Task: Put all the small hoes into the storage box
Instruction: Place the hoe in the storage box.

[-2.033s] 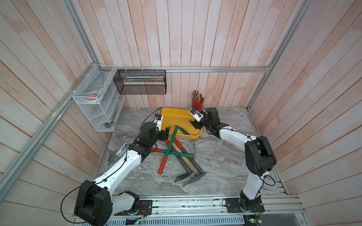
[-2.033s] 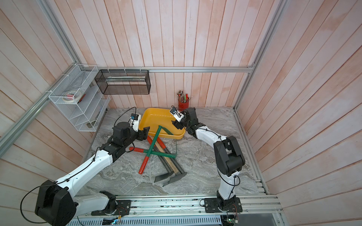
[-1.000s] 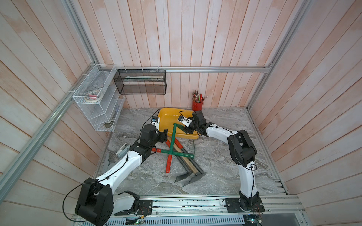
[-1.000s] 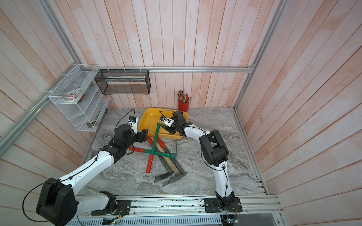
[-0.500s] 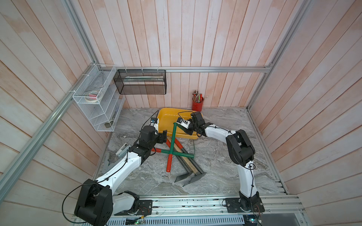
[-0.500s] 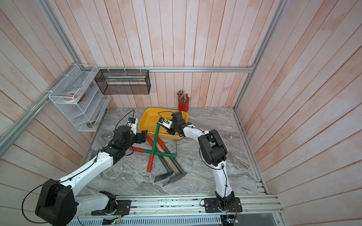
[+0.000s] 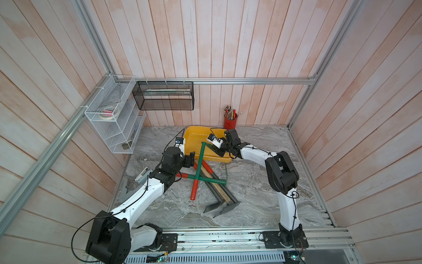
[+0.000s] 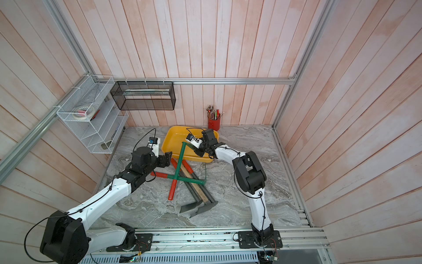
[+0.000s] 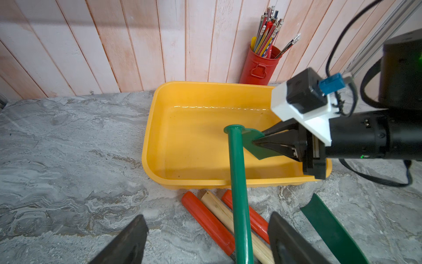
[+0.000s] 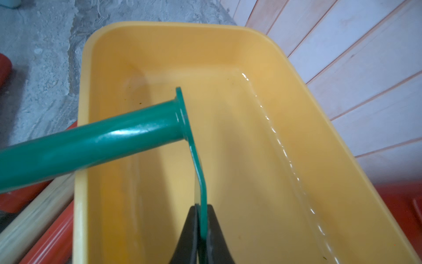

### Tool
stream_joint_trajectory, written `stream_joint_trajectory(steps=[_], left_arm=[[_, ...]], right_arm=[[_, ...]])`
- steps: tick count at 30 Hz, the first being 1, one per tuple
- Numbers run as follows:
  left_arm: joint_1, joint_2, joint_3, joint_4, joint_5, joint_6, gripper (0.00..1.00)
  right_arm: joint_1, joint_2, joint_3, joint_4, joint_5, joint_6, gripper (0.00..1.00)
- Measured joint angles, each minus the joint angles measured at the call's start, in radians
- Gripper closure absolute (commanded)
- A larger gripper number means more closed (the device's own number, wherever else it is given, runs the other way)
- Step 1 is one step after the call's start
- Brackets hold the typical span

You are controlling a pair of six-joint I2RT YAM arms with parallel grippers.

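Observation:
The small hoe has a green shaft, a red grip and a green blade. Its shaft leans over the front rim of the yellow storage box, with the head above the box's inside. My right gripper is shut on the blade, seen in both top views. My left gripper stands open over the table in front of the box. The shaft runs beyond its fingers without touching them. In a top view the left gripper sits just left of the shaft.
Under the hoe lies a second green hoe with a red grip, plus wooden and red-handled tools with grey blades. A red tin of pencils stands behind the box. A black mesh basket and white wire rack hang on the walls.
My right arm swung in from the box's right side to the hoe's head and its jaws closed on the blade. The left arm has stayed nearly still and open.

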Motion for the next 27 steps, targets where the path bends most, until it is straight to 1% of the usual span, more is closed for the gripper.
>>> stream_joint_trajectory(steps=[6,11,17,23,27], left_arm=[[0.000,-0.003,0.000,0.000,0.007,0.000,0.15],[0.000,-0.013,0.000,0.000,0.007,0.000,0.15],[0.000,-0.041,0.000,0.000,0.006,0.000,0.15],[0.000,-0.048,0.000,0.009,0.006,-0.007,0.15],[0.000,-0.047,-0.008,0.032,0.007,-0.019,0.15]], right_arm=[[-0.065,-0.050,0.000,0.065,0.007,0.126,1.00],[-0.094,-0.059,0.066,0.042,0.090,0.265,1.00],[-0.092,-0.059,0.243,-0.079,0.201,0.488,1.00],[-0.089,-0.031,0.434,-0.287,0.319,0.736,1.00],[-0.082,-0.001,0.471,-0.401,0.385,0.874,1.00]])
